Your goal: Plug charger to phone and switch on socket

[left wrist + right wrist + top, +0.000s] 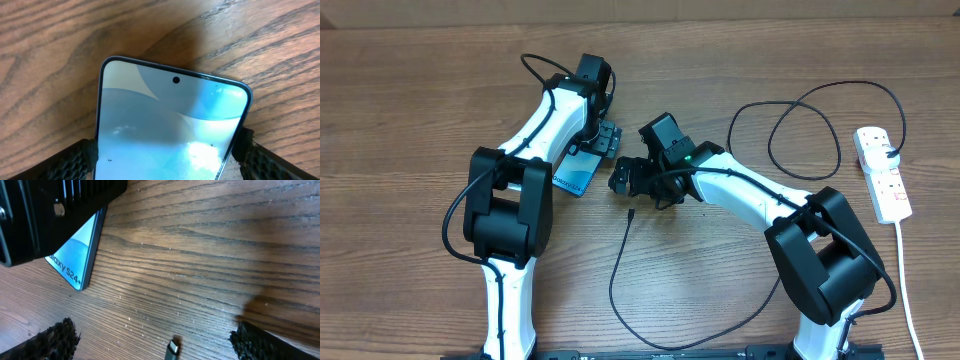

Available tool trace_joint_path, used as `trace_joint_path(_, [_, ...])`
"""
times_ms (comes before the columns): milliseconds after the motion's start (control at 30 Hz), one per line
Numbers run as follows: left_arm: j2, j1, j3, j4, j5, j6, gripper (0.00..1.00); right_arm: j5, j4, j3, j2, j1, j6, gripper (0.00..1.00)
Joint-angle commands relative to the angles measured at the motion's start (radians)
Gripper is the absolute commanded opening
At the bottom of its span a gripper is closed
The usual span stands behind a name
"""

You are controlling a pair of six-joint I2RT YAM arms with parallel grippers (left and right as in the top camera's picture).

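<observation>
Here the phone (170, 125) lies flat, screen up, on the wooden table (400, 100), with the left gripper (167, 157) straddling it: its fingers (70, 160) stand wide with a pad at each long edge, though whether they press it cannot be told. Just beside, the plug tip (172, 347) of the charger (620, 270) rests on the wood below the right gripper (150, 340), whose jaws gape wide and hold nothing. The socket (882, 172) sits well apart at the table's right edge.

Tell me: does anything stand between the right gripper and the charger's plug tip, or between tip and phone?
Nothing visible. The plug tip lies on bare table between the fingers of the open right gripper, and only bare wood separates it from the phone.
</observation>
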Motion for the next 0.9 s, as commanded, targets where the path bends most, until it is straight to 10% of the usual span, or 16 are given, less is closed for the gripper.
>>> trace_joint_path(0, [0.1,0.005,-0.077,-0.047,0.05,-0.073,0.88,0.0,0.004,0.01,0.003,0.001,-0.029,1.0])
trace_joint_path(867, [0.1,0.005,-0.077,-0.08,0.023,-0.172,0.67,-0.092,0.025,0.01,0.003,0.001,-0.028,1.0])
